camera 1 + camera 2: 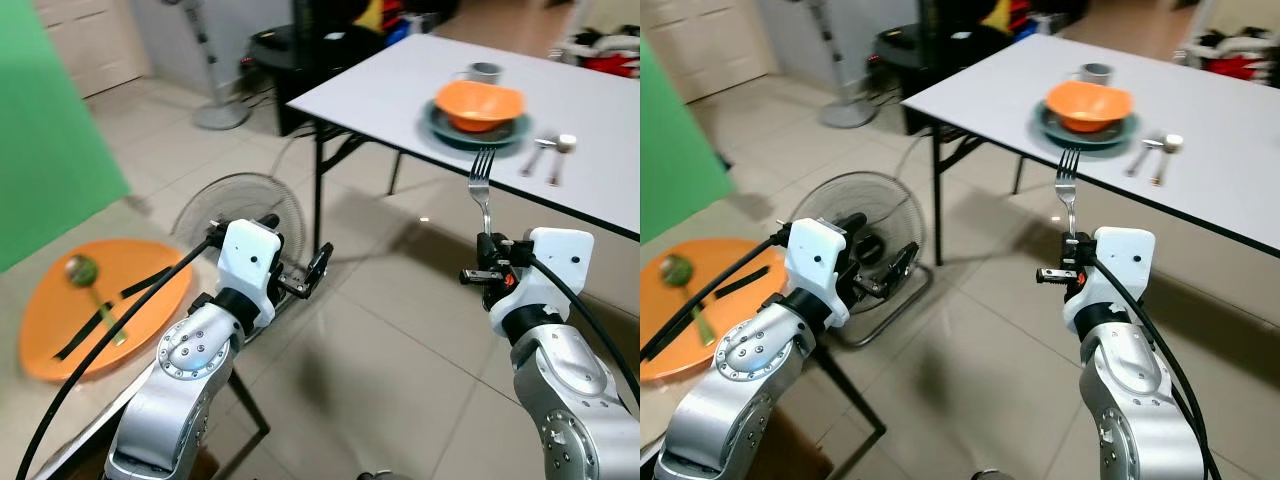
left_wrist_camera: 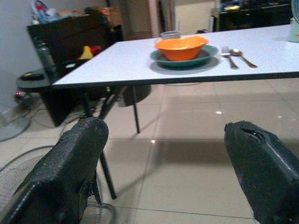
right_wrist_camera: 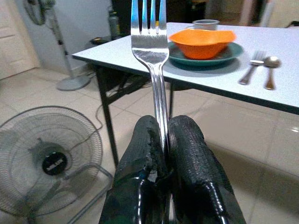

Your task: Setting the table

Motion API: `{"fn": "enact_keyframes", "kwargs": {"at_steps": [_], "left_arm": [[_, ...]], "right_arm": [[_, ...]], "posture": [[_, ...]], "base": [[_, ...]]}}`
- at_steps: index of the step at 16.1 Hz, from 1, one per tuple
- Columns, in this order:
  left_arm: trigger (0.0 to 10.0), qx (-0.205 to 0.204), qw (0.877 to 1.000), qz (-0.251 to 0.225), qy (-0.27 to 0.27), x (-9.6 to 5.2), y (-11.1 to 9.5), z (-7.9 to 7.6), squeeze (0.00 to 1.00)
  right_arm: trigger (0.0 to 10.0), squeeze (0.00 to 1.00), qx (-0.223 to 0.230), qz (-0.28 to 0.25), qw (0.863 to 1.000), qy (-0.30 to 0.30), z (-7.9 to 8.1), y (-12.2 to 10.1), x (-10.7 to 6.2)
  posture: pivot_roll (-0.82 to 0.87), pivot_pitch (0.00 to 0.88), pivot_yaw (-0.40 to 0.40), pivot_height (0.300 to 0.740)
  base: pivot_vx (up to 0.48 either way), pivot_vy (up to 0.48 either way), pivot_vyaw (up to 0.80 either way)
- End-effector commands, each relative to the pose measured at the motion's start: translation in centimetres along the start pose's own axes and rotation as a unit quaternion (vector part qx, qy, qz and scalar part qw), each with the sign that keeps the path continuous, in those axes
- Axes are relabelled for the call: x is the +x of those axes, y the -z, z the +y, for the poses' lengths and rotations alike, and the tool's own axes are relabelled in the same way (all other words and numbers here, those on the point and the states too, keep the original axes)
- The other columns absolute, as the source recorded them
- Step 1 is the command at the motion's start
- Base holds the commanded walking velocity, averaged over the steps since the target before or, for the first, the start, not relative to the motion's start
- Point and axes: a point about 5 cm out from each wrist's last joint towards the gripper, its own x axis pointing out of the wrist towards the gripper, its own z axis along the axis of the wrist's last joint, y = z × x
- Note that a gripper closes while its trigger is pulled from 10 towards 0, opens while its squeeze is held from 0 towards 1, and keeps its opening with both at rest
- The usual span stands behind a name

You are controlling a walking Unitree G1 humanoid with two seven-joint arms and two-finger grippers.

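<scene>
Right pincer [image 3: 163, 140] clamps the silver metal fork [image 3: 150, 42] low on its handle, tines up, short of the white worktop's [image 1: 400, 85] near edge. Left pincer [image 2: 163, 154] gapes, holding nothing. Likely faults: the fork pivoting in this narrow grip, or striking the orange bowl [image 1: 478, 104] on its teal plate [image 1: 440, 128].

Fork [image 3: 154, 51] silver, in black fingers [image 3: 187, 154]. Bowl [image 1: 478, 104] orange, on dark teal plate [image 1: 440, 128]. Table [image 1: 380, 90] white w/ black legs. Tray [image 1: 50, 320] orange, w/ green ladle [image 1: 82, 270]. Fan [image 3: 46, 158] black wire. Floor [image 1: 380, 360] beige tile. Panel [image 1: 45, 140] green.
</scene>
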Motion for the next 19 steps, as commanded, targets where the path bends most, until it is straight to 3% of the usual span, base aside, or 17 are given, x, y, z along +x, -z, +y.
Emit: {"fn": "enact_keyframes", "kwargs": {"at_steps": [1,11,16,19], "left_arm": [[10.0,0.005,1.0,0.001,-0.009,0.1,0.0,0.4,0.0],[10.0,0.003,1.0,-0.006,-0.03,0.1,-0.1,0.8,0.0],[10.0,0.019,0.993,0.019,-0.117,-0.3,1.0,3.2,0.0],[10.0,0.014,0.996,0.007,-0.088,-0.3,0.6,2.8,0.0]], "right_arm": [[10.0,0.0,0.0,0.0,1.0,0.007,-0.1,-0.1,-0.1],[10.0,0.0,-0.01,0.028,0.999,0.037,-0.9,0.5,-0.1],[10.0,0.0,-0.006,0.039,0.998,0.045,-1.0,0.9,-0.4],[10.0,0.0,0.0,0.047,0.997,0.057,-1.3,1.4,-0.5]], "posture": [[0.04,0.0,0.05,0.74],[0.04,0.0,0.049,0.74],[0.04,0.0,0.039,0.74],[0.04,0.0,0.043,0.74]], "base": [[0.0,0.0,-0.8],[0.0,0.0,-0.8],[0.0,0.0,-0.8],[0.0,0.0,-0.8]]}}
